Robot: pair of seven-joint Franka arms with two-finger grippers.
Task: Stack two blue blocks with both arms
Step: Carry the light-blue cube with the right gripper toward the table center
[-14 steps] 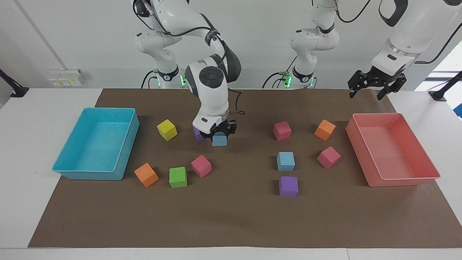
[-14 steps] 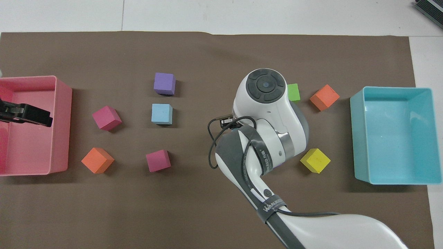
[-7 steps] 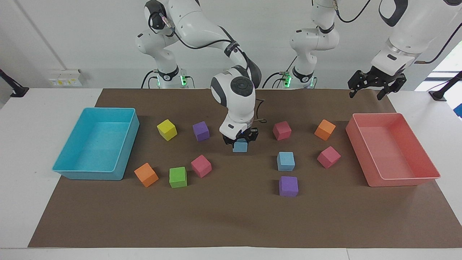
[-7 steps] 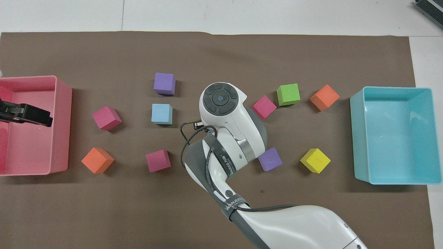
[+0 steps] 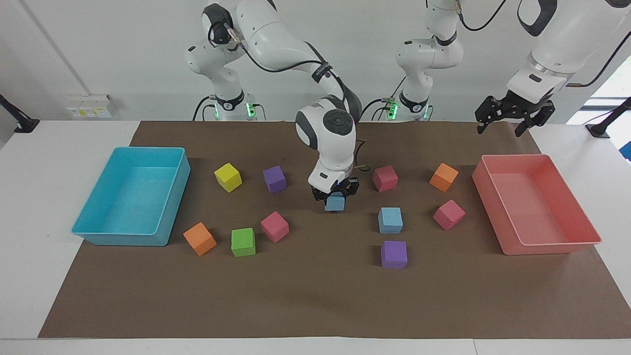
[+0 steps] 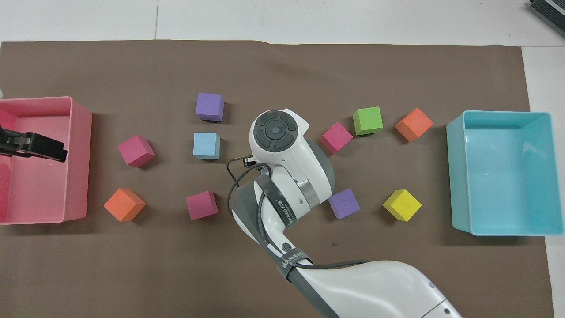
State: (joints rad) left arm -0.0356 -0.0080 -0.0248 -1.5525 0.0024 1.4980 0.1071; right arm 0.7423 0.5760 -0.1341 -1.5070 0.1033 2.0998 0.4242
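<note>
The right arm's black two-finger gripper hangs low over the middle of the brown paper mat on the white counter, its jaws closed on a small light sky-blue matte cube — whether that cube touches the mat or sits just above it can't be told. In the overhead view the arm's white wrist covers gripper and cube.

The second sky-blue cube rests on the mat nearby, twd the left arm's end; in the facing view it sits at abt 4 o'clock from the held cube, apart from it. A purple cube lies at its 6 o'clock in that view, a magenta cube beside it at 3 o'clock, and another magenta cube at 12 o'clock, nearer the robots.

The left arm's black gripper waits in the air by the salmon-pink plastic tray — jaws spread open, holding nothing. In the overhead view it shows over the tray's interior.

Twd the right arm's end stands the large cyan plastic tray, w/ a yellow cube and a second purple cube betw. it and the right gripper.
</note>
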